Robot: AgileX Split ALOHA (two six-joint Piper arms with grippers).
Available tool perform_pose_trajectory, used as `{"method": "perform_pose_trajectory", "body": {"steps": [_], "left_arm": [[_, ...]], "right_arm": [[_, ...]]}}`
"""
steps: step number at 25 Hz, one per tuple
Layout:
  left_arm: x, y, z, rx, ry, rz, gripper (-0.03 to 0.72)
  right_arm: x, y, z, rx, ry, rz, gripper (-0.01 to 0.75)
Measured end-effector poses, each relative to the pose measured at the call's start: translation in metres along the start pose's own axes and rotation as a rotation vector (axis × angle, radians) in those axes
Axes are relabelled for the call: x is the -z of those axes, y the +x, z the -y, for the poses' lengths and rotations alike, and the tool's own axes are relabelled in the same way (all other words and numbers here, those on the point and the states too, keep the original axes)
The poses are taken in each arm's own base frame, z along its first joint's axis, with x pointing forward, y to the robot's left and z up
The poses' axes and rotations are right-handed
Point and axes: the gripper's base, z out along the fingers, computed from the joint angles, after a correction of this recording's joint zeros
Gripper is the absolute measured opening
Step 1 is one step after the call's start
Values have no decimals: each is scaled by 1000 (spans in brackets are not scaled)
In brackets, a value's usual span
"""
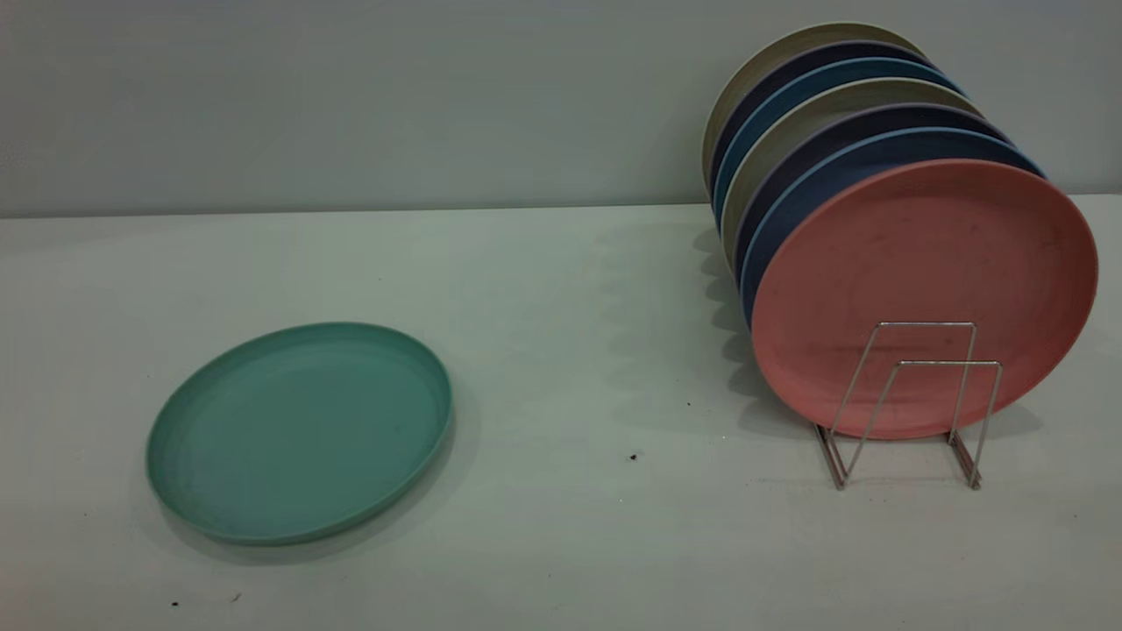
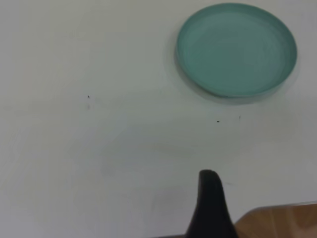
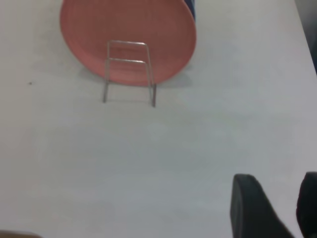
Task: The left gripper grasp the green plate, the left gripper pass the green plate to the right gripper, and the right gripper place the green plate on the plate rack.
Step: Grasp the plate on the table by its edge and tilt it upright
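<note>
The green plate (image 1: 300,431) lies flat on the white table at the left, rim up; it also shows in the left wrist view (image 2: 237,48). My left gripper (image 2: 210,208) is well short of the plate, near the table's edge, and touches nothing. The plate rack (image 1: 929,324) stands at the right, its two front wire loops empty; it also shows in the right wrist view (image 3: 128,42). My right gripper (image 3: 277,198) is open and empty, well back from the rack. Neither gripper shows in the exterior view.
A salmon-pink plate (image 1: 920,263) stands upright just behind the rack's front loops, with several dark blue and beige plates (image 1: 815,193) stacked behind it. A wooden surface (image 2: 282,220) shows past the table edge near the left gripper. A wall runs behind the table.
</note>
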Motion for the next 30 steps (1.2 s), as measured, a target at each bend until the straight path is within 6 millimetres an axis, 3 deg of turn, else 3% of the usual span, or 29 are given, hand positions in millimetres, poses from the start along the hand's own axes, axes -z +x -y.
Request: {"method": "perform_pose_trajectory", "body": {"steps": [3, 6, 12, 16, 20, 24, 30], "left_arm": [[-3, -15, -1, 13, 4, -38, 581], [-9, -44, -3, 14, 5, -58, 581], [-42, -118, -7, -66, 25, -83, 581], [-78, -150, -6, -33, 79, -162, 581], [-119, -166, -7, -1, 98, -258, 581], [-155, -178, -7, 52, 126, -339, 581], [-196, -186, -7, 81, 142, -431, 581]], "right_arm": [[-3, -5, -1, 2, -21, -27, 260], [-14, -17, -2, 9, -49, -91, 325], [-41, -73, -6, -43, -135, -59, 505], [-69, -109, -10, -31, -214, -14, 542], [-102, -133, -18, -37, -344, -23, 544], [-136, -144, -29, -12, -473, -50, 533], [-177, -142, -76, 79, -634, -151, 527]]}}
